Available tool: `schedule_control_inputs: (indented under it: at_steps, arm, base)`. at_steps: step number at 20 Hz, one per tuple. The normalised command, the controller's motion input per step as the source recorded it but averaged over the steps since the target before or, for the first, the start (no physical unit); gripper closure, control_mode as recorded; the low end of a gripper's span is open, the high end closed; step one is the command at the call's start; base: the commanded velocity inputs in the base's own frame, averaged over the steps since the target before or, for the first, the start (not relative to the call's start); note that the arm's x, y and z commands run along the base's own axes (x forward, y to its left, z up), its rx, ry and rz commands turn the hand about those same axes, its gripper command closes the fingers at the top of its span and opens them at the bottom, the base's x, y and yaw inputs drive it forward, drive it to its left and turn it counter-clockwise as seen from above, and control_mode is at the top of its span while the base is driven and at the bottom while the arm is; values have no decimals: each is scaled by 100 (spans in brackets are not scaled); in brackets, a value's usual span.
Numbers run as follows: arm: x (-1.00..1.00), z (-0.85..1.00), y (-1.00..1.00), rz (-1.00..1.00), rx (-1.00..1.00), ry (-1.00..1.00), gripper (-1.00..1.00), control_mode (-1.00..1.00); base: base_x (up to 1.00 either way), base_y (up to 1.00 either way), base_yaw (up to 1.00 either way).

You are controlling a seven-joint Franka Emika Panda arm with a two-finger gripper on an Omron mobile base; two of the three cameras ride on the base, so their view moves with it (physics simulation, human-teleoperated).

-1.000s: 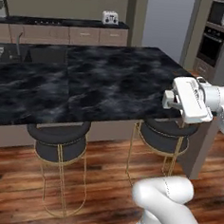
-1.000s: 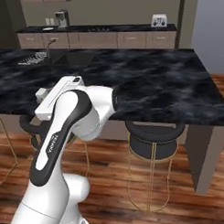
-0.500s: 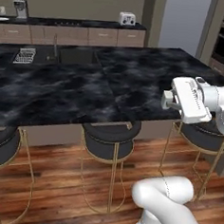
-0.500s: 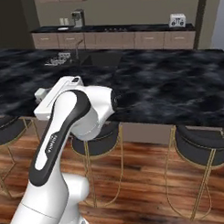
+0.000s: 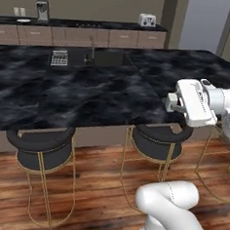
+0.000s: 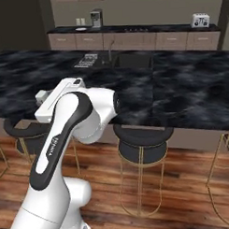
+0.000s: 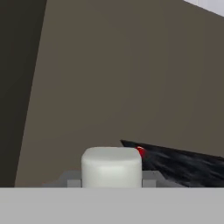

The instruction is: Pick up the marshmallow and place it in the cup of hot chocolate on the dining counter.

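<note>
Base shifted; marshmallow (image 7: 111, 166) in end effector (image 7: 111, 183).

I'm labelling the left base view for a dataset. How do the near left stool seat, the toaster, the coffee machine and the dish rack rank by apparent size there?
1. Stool seat, though nearest the camera.
2. Dish rack.
3. Toaster and coffee machine: too alike to rank.

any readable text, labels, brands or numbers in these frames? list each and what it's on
"FRANKA": light vertical lettering on the dark band of the arm's white upper link, small and soft, only just readable.
No other text: nothing legible on the toaster, coffee machine, counter or stools.
The marshmallow held in the end effector carries no marking.
</note>
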Motion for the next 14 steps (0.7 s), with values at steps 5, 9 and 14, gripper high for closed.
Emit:
schedule_control_inputs:
  at_steps: [5, 9, 14]
  arm:
    - [0, 0, 0, 0, 0, 0, 100, 100]
    - [0, 0, 0, 0, 0, 0, 100, 100]
    - [0, 0, 0, 0, 0, 0, 100, 100]
  base:
    - [11, 100, 0]
    - [9, 100, 0]
    - [12, 100, 0]
